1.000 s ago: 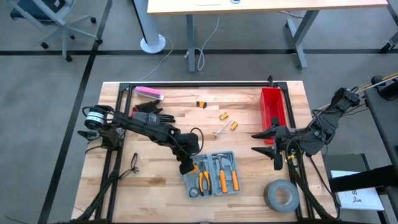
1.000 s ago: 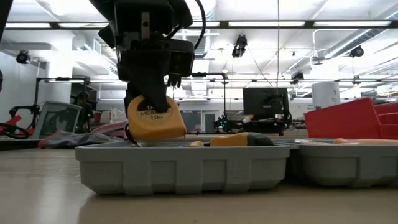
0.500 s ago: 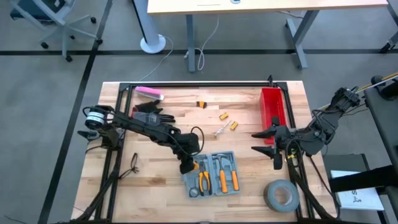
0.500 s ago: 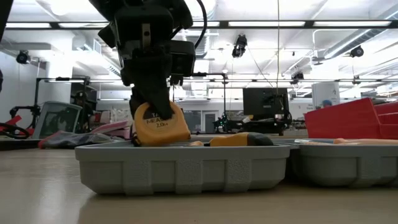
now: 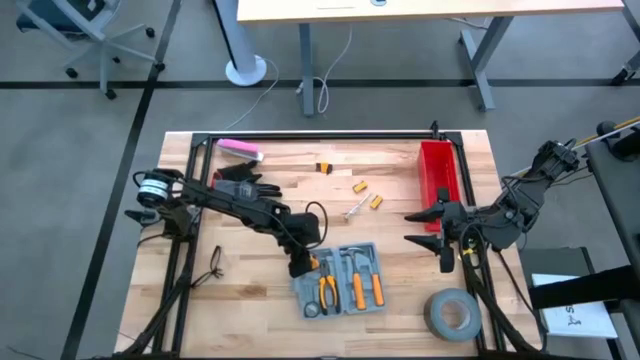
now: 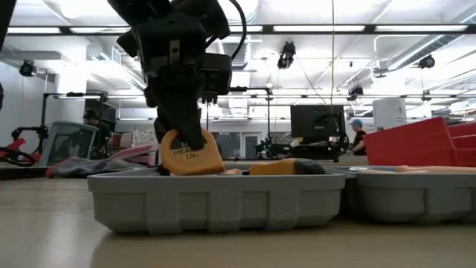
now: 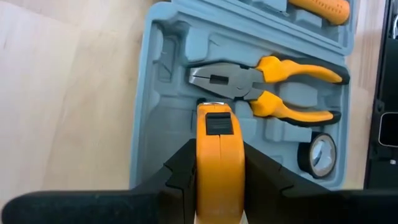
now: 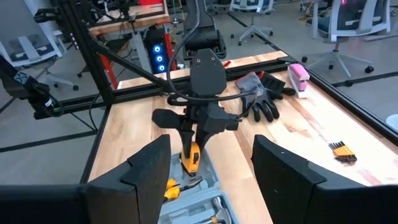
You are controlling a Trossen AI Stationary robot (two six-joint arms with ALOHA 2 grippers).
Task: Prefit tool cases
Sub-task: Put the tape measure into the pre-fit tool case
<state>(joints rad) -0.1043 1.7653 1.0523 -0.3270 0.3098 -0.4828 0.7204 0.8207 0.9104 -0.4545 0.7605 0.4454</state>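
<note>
- One tool case (image 5: 340, 279), grey-blue moulded plastic with rounded corners, lies open as two trays near the table's (image 5: 250, 290) front edge, about midway along it.
- Inside it: one pair of pliers (image 7: 261, 87) with yellow handles, one small dark tape roll (image 7: 320, 155), and more yellow-handled tools in the other half.
- One yellow tape measure (image 7: 217, 162), smooth and rounded, is clamped in the left gripper (image 7: 217, 177) just above the case's left half, at its far edge.
- The right gripper (image 5: 425, 229) hangs with fingers spread wide and nothing between them, near the table's right edge, beside one red bin (image 5: 438, 170).
- One grey tape roll (image 5: 452, 314) sits at the front right corner.
- Black gloves (image 5: 245, 180) and one pink block (image 5: 240, 149) lie toward the far left corner; small yellow bits are scattered mid-table.
- Bare wood lies open at the case's left.
</note>
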